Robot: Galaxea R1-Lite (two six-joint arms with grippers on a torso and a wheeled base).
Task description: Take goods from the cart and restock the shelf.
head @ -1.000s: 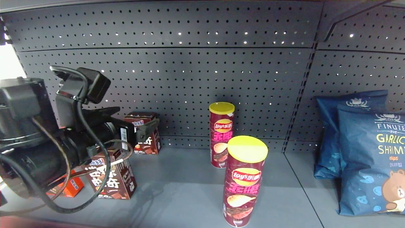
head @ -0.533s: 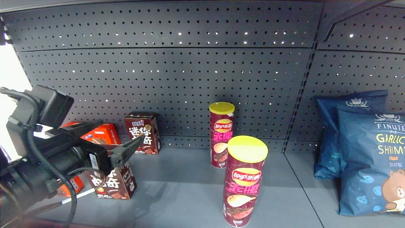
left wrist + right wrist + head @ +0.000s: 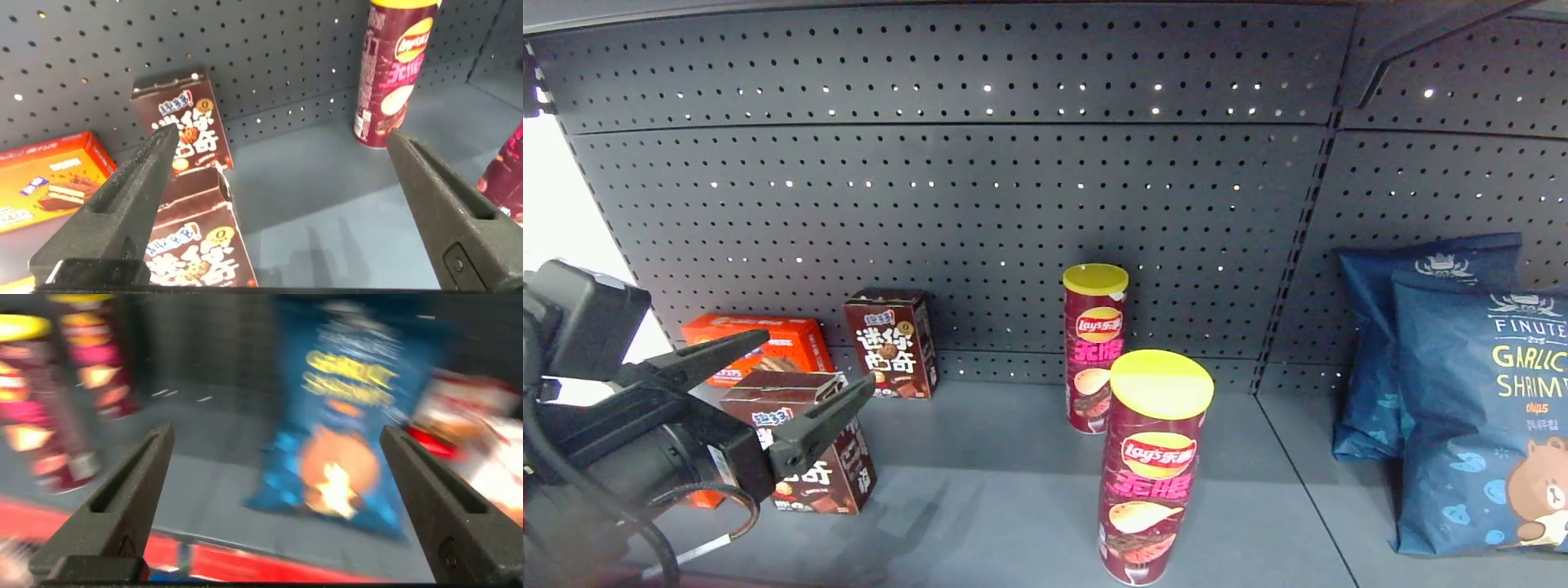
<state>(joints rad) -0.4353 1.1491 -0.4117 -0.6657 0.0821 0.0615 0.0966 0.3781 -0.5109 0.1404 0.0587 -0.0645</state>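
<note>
Left gripper [image 3: 817, 357] is gaping empty over a brown snack box [image 3: 841, 467]. Right gripper [image 3: 276, 431], likewise, is facing a blue chip bag [image 3: 339, 416].

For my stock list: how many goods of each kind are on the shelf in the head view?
Chip cans: 2
Brown boxes: 2
Orange boxes: 2, one mostly hidden behind the left gripper
Blue bags: 2
Total: 8
</note>
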